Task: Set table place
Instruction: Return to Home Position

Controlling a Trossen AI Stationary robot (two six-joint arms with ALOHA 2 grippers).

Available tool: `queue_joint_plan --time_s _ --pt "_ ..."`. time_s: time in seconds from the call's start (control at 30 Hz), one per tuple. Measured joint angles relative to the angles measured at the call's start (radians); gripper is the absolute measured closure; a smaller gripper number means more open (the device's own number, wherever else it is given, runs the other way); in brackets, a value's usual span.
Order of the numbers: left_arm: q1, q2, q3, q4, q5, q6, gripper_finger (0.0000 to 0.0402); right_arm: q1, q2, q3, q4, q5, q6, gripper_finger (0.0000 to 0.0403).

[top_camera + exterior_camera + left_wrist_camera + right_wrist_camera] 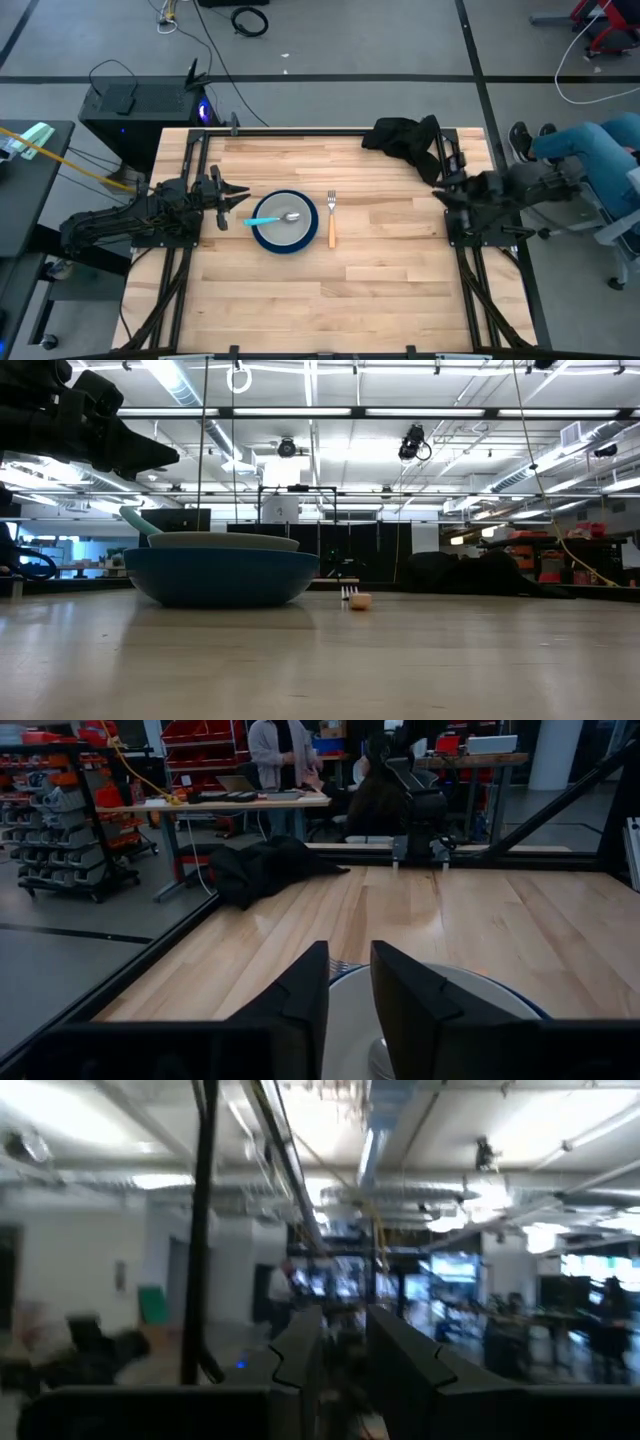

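The round blue plate [285,238] lies on the table [380,290] left of centre, and the pale grey bowl [290,222] sits in it. The teal-handled spoon [264,221] lies in the bowl, its handle toward the table's left. The orange-handled fork [331,224] lies on the wood just right of the plate. My left gripper [240,195] hovers above the plate's left rim, slightly open and empty; the bowl [470,1010] shows below its fingers. My right gripper [438,192] is moving at the right edge, tipped upward, slightly open and empty.
A black cloth [405,138] lies at the table's far right corner. A person's legs [590,150] show beyond the right edge. Bare wood stretches along the near half of the table. The low view shows the plate [220,575] and fork [356,598].
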Motion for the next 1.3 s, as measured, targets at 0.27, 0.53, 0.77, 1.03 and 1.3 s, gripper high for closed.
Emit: queue_joint_plan --time_s 0.27,0.53,0.77,1.03,1.3 --pt "0.000 0.000 0.000 0.000 0.000 0.000 0.0312 -0.011 -0.065 -0.092 0.097 0.298 -0.022 0.0314" --pt "0.000 0.000 0.000 0.000 0.001 0.000 0.0319 -0.012 -0.234 -0.054 -0.074 0.223 -0.007 0.0314" --pt "0.000 0.002 0.000 0.001 0.000 0.000 0.0311 -0.012 -0.176 -0.099 -0.085 0.176 0.007 0.0314" --pt "0.000 0.002 0.000 0.002 0.000 0.000 0.0319 -0.012 -0.173 -0.189 -0.054 0.120 0.118 0.0314" --pt "0.000 0.002 0.000 0.003 0.000 0.000 0.0311 -0.012 -0.172 -0.294 0.041 0.096 0.139 0.0314"
